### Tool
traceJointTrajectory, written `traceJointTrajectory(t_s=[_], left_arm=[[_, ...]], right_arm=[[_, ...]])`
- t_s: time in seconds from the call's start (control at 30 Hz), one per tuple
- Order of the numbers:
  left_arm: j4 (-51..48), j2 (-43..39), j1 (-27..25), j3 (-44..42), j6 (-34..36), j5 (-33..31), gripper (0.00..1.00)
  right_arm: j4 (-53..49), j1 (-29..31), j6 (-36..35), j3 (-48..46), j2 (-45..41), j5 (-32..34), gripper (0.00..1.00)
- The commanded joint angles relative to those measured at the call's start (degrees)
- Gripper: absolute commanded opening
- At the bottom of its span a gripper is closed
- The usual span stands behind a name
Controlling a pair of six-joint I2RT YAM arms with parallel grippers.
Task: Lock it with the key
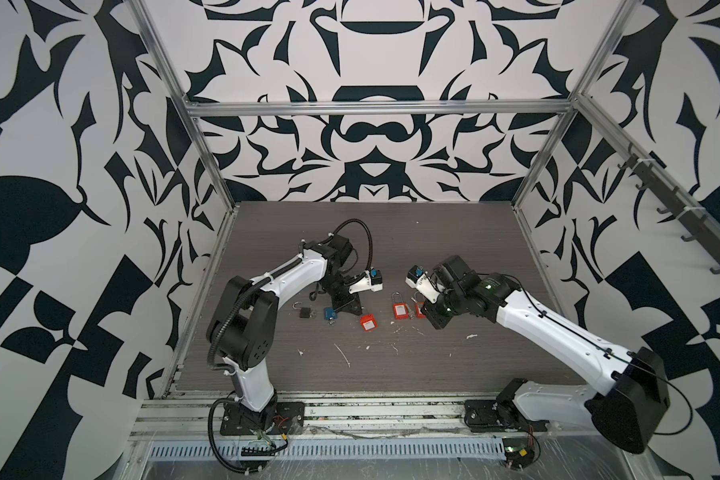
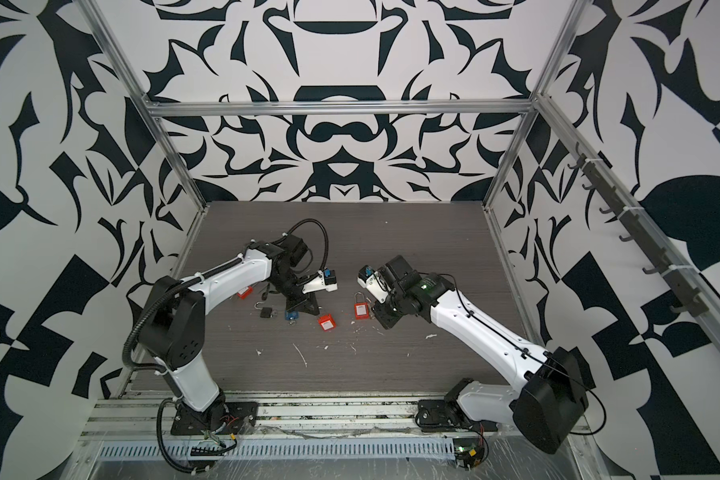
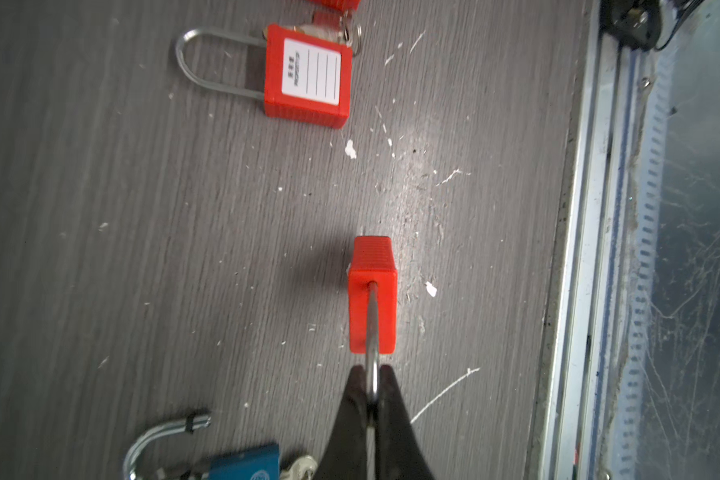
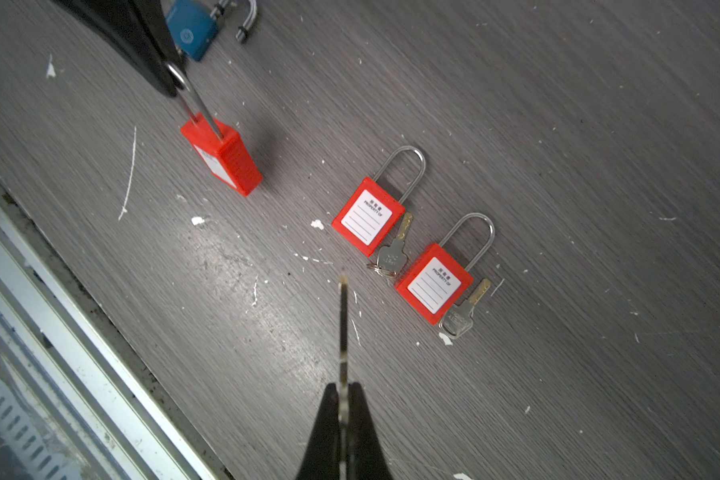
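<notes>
The left gripper [image 3: 373, 376] is clamped on the shackle [image 3: 373, 328] of a red padlock [image 3: 371, 266], presenting its keyhole end outward, while the right gripper [image 4: 342, 390], pinched shut on the key [image 4: 342, 324] blade-forward for insertion, hovers well apart from that padlock.
</notes>
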Motion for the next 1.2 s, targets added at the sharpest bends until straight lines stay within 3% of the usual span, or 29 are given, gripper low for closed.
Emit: traceJointTrajectory(t_s=[0.0, 0.27, 0.5, 0.8, 0.93, 1.17], left_arm=[[-5.4, 2.4, -0.9, 3.6, 1.9, -2.5, 0.00], [-5.5, 8.5, -2.7, 9.2, 1.1, -6.8, 0.00], [-7.6, 15.3, -3.4, 16.7, 1.7, -7.3, 0.06], [-7.5, 20.1, -4.2, 21.7, 3.7, -8.1, 0.21], [-7.5, 21.3, -4.3, 23.7, 3.7, -8.0, 0.25], [-1.9, 18.0, -3.4, 23.3, 1.1, -6.1, 0.41]], right_arm=[[3.2, 0.7, 4.3, -1.0, -0.8, -1.4, 0.00], [6.3, 1.3, 9.8, -3.9, -1.4, -2.6, 0.00], [7.6, 1.5, 20.4, -4.1, -0.6, -3.8, 0.00], [10.0, 2.9, 33.5, -4.4, 1.1, -3.0, 0.00], [10.0, 4.3, 35.7, -3.8, 2.9, -2.1, 0.00], [7.5, 6.3, 39.1, -1.6, 7.0, 0.1, 0.00]])
